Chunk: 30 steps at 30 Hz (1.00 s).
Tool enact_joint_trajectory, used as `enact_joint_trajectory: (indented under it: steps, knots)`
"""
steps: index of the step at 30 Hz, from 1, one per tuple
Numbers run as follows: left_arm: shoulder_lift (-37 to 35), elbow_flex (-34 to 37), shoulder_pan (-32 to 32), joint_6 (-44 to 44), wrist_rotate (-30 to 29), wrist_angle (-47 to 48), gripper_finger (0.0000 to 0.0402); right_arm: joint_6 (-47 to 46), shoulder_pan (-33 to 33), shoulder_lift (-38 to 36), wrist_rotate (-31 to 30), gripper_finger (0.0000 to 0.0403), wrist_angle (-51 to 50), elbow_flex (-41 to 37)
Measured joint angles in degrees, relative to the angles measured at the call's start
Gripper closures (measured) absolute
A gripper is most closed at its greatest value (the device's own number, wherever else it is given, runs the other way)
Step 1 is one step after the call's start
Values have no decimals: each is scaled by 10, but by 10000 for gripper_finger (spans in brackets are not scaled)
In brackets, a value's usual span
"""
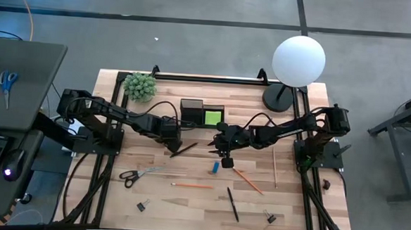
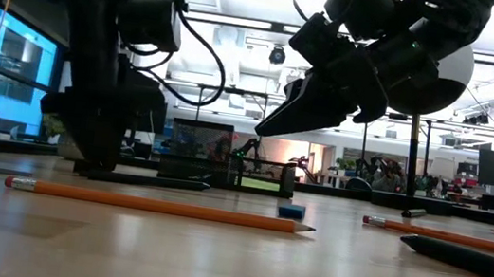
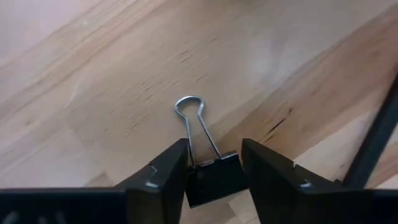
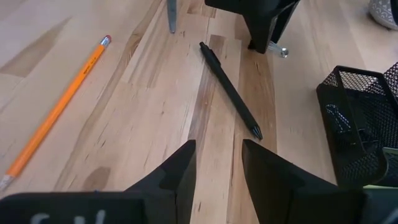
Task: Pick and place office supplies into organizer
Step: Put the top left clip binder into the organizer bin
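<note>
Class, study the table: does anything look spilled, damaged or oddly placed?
Nothing looks damaged or spilled. Pencils, scissors and a binder clip lie scattered loose on the table, outside the organizer. The left gripper straddles another clip.

**Where things lie**

The organizer [image 1: 203,114] stands at the table's [image 1: 117,195] far middle, between my two grippers. A pen [image 1: 183,150] lies just before it, beside my left gripper [image 1: 173,147]; the scissors [image 1: 136,175] lie nearer, to the left.
</note>
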<state>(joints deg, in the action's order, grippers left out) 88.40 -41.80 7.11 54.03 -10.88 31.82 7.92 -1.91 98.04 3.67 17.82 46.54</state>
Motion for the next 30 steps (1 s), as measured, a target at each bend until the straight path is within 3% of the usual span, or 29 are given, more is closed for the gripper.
enact_joint_trajectory:
  steps: [7, 16, 21, 24, 30]
  knots:
    - [0, -10, 0, -104, 44, -39, 305, 0, 0, 0, 0, 282, 0, 0]
    - [0, -86, 0, -210, 75, 3, 310, 0, 0, 0, 0, 282, 0, 0]
    - [0, -121, 0, -202, 75, 77, 310, 0, 0, 0, 0, 282, -4, 0]
    - [0, -123, 0, -148, 68, 123, 310, 0, 0, 0, 0, 282, -5, -3]
    - [0, -100, 0, -89, 53, 117, 281, 0, 0, 1, 0, 282, -4, -6]
